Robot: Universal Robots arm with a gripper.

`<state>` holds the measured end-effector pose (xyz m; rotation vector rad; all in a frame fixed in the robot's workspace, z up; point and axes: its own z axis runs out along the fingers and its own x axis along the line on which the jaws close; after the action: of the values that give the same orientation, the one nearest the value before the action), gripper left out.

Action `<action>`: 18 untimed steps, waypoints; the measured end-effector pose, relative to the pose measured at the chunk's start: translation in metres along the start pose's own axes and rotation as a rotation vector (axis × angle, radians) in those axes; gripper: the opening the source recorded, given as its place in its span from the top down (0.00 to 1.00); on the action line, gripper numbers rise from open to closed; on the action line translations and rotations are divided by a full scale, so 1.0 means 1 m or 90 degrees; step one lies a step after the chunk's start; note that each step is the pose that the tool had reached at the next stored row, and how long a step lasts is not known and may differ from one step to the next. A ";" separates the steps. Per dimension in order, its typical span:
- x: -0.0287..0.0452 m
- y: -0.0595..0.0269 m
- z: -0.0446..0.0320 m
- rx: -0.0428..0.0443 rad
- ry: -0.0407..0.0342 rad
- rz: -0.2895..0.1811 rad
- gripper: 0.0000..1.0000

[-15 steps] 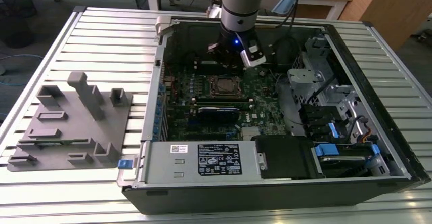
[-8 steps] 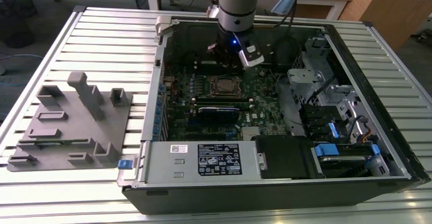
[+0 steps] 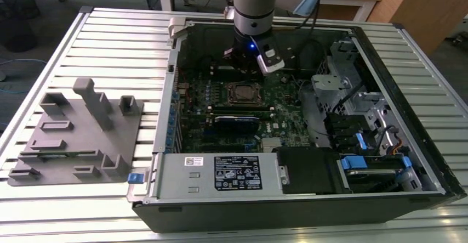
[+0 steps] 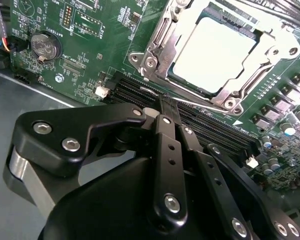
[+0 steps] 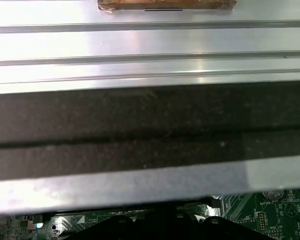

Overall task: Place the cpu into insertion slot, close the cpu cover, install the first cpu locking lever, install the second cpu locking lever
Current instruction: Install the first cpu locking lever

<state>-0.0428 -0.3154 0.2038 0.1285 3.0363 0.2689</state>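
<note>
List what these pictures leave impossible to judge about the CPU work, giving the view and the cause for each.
- Exterior view: whether the cpu sits flat; too small.
- Second wrist view: the cpu cover is cut off by the picture's edge, so its full seating is unclear.
- Second wrist view: what the gripper fingertips touch; its own body hides it.

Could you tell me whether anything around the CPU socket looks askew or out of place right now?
Nothing stands out. In the second wrist view the cpu lies flat and square in the insertion slot, with the cpu cover down around it. The gripper, fingers together, hovers at the black memory slots beside the socket.
</note>
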 end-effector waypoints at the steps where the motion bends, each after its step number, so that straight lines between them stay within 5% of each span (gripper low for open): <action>1: 0.0002 -0.0005 0.0001 -0.0002 -0.0019 0.000 0.89; 10: 0.0054 -0.0037 0.0006 -0.0022 -0.0144 -0.002 0.89; 15: 0.0055 -0.0037 0.0007 -0.0189 -0.0221 -0.001 0.89; 18: 0.0062 -0.0037 0.0009 -0.0211 -0.0243 0.000 0.89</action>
<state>-0.0492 -0.3183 0.2017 0.1296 2.9923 0.3129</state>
